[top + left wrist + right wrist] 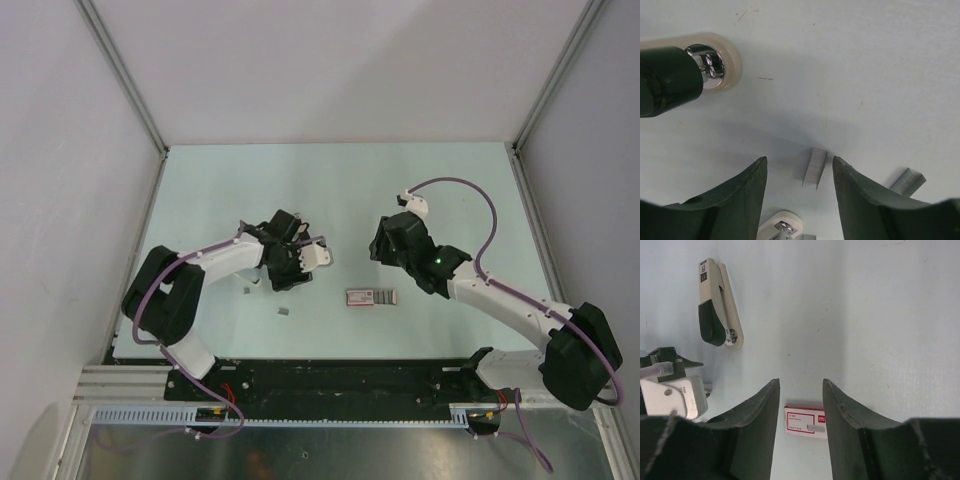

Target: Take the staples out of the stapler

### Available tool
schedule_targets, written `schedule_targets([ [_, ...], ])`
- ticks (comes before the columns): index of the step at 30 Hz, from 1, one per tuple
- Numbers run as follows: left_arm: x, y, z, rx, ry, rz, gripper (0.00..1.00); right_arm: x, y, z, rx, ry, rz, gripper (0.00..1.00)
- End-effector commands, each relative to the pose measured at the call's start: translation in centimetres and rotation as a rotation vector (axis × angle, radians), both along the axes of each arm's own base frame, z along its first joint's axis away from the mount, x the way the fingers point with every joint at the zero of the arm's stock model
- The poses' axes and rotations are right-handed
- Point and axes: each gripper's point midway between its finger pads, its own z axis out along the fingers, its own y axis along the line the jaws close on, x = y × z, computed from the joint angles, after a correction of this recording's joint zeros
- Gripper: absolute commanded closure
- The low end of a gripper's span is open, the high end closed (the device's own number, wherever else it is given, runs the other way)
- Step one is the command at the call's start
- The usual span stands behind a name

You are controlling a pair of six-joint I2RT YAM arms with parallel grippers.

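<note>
- While your left gripper (798, 164) hung over the table (875, 70) with its jaws spread, a strip of staples (814, 168) lay flat between its fingers. It sat closer to the right-hand one in the wrist view and touched neither.
- Its long axis ran roughly along the finger faces, so closing would have pinched it across its narrow width. That line-up was what the next move depended on, as I judged it.
- A second strip (907, 181) lay just outside that same finger.
- Farther off, the stapler (675, 80) lay up and left of the fingertips, well apart from the staples. You could not tell whether any remained inside.
- Your right gripper (800, 385) stood spread too, holding nothing, with the box (805, 422) beyond its gap. The left arm was plainly the nearer one.
</note>
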Motion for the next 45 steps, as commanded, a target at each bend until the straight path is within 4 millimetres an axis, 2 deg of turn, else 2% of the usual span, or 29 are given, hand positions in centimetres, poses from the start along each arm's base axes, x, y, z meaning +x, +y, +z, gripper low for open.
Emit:
schedule_targets([
  [1, -0.1, 0.0, -1.0, 0.020, 0.001, -0.024, 0.45, 0.4, -0.1, 1.8, 0.025, -0.054, -0.001, 0.57],
  [5, -0.5, 0.3, -1.5, 0.030, 0.007, -0.022, 0.61, 0.4, -0.2, 2.0, 0.028, -0.058, -0.003, 0.59],
  [8, -0.3, 0.3, -1.1, 0.022, -0.007, -0.014, 0.73, 0.4, -0.2, 2.3, 0.033, -0.063, 0.000, 0.60],
  [11, 0.1, -0.1, 0.1, -0.003, -0.033, 0.001, 0.82, 0.3, -0.2, 2.6, 0.040, -0.071, 0.002, 0.61],
  [15, 1.2, -1.1, 2.7, -0.064, -0.083, 0.047, 0.98, 0.2, -0.1, 3.3, 0.058, -0.087, 0.013, 0.61],
  [18, 2.1, -2.1, 5.8, -0.140, -0.130, 0.092, 1.00, 0.2, 0.3, 4.2, 0.088, -0.102, 0.035, 0.61],
  [20, 2.7, -3.3, 8.9, -0.227, -0.153, 0.125, 1.00, 0.1, 0.8, 4.9, 0.119, -0.114, 0.063, 0.61],
  [22, 3.1, -4.5, 13.0, -0.347, -0.155, 0.162, 1.00, -0.1, 1.6, 5.9, 0.167, -0.131, 0.112, 0.61],
  [25, 3.5, -6.1, 20.7, -0.588, -0.113, 0.216, 1.00, -0.5, 3.3, 8.4, 0.258, -0.181, 0.213, 0.59],
  [28, 3.1, -6.8, 27.1, -0.827, 0.020, 0.248, 1.00, -1.8, 5.2, 11.7, 0.368, -0.254, 0.352, 0.53],
  [30, 2.3, -7.0, 30.1, -0.945, 0.140, 0.239, 1.00, -2.9, 6.2, 13.9, 0.436, -0.310, 0.435, 0.47],
  [33, 0.8, -7.6, 32.3, -1.043, 0.338, 0.221, 1.00, -4.5, 7.1, 16.3, 0.513, -0.372, 0.544, 0.38],
  [38, -1.6, -8.3, 33.4, -1.138, 0.585, 0.190, 1.00, -6.3, 8.4, 19.2, 0.610, -0.446, 0.667, 0.30],
  [45, -3.6, -9.3, 35.0, -1.150, 0.679, 0.150, 1.00, -7.2, 9.8, 21.4, 0.669, -0.533, 0.726, 0.28],
])
